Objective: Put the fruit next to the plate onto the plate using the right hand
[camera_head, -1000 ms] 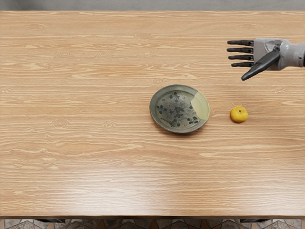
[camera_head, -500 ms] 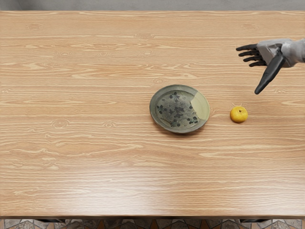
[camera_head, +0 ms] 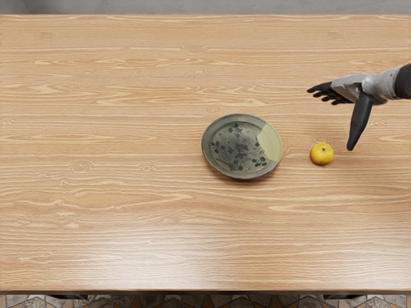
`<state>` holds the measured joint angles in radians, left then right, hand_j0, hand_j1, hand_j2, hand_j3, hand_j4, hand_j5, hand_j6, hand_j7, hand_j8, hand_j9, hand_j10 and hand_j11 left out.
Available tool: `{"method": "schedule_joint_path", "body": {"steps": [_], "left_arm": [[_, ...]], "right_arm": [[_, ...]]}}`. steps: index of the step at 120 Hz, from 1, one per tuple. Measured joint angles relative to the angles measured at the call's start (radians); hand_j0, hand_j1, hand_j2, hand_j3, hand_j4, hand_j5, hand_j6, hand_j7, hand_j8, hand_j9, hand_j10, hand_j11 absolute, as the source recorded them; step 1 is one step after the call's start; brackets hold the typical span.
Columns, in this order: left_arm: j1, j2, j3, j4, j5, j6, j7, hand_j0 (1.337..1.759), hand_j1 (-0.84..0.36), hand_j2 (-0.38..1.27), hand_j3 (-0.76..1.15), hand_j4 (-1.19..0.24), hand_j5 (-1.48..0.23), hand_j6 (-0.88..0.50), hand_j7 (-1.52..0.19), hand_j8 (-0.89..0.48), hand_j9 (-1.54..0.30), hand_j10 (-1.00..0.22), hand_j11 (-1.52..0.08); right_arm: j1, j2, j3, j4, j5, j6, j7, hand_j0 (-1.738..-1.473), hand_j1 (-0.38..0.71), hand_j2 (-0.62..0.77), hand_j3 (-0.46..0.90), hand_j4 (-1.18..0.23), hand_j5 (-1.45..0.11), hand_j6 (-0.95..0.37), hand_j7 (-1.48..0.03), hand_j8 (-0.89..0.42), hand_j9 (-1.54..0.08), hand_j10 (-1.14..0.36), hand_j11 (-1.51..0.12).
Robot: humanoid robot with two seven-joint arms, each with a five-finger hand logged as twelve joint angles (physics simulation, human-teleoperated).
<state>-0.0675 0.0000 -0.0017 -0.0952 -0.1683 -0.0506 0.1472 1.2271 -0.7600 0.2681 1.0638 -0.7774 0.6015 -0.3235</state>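
hovering right robot hand (camera_head: 349,92), fingers spread, empty | fruit (camera_head: 322,154) near its thumb tip, untouched | plate (camera_head: 273,145) beside fruit

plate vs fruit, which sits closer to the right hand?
The small yellow-orange fruit, right of the plate. The open right hand is above and right of it in the picture, thumb pointing down near it; the plate lies farther left.

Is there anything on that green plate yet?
No, the plate shows only its painted pattern. The fruit sits beside it on the table. Whatever lies under the plate is covered.
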Motion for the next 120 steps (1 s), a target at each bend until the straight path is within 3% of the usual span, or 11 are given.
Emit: {"method": "schedule_joint_path", "body": {"steps": [44,101,120], "left_arm": [[0.0,0.0,0.0,0.0,0.0,0.0,0.0,1.658,0.32,0.0,0.0,-0.02,-0.03,-0.02,-0.03,-0.02,-0.03,-0.02,-0.03],[0.0,0.0,0.0,0.0,0.0,0.0,0.0,1.658,0.32,0.0,0.0,-0.02,-0.03,-0.02,-0.03,-0.02,-0.03,-0.02,-0.03],[0.0,0.0,0.0,0.0,0.0,0.0,0.0,1.658,0.32,0.0,0.0,-0.02,-0.03,-0.02,-0.03,-0.02,-0.03,-0.02,-0.03]], "right_arm": [[-0.05,-0.07,-0.051,0.192,-0.036,-0.23,0.0,-1.658,-0.31,-0.01,0.0,-0.04,-0.05,-0.04,-0.04,-0.04,-0.04,-0.04,-0.04],[-0.155,-0.115,-0.054,0.335,-0.105,-0.432,0.001,-1.658,0.0,-0.05,0.0,-0.29,-0.38,-0.3,-0.38,-0.29,-0.38,-0.29,-0.38],[-0.191,-0.123,-0.054,0.362,-0.148,-0.488,0.021,-1.658,0.05,-0.06,0.0,-0.34,-0.44,-0.34,-0.44,-0.34,-0.44,-0.34,-0.44]]}}
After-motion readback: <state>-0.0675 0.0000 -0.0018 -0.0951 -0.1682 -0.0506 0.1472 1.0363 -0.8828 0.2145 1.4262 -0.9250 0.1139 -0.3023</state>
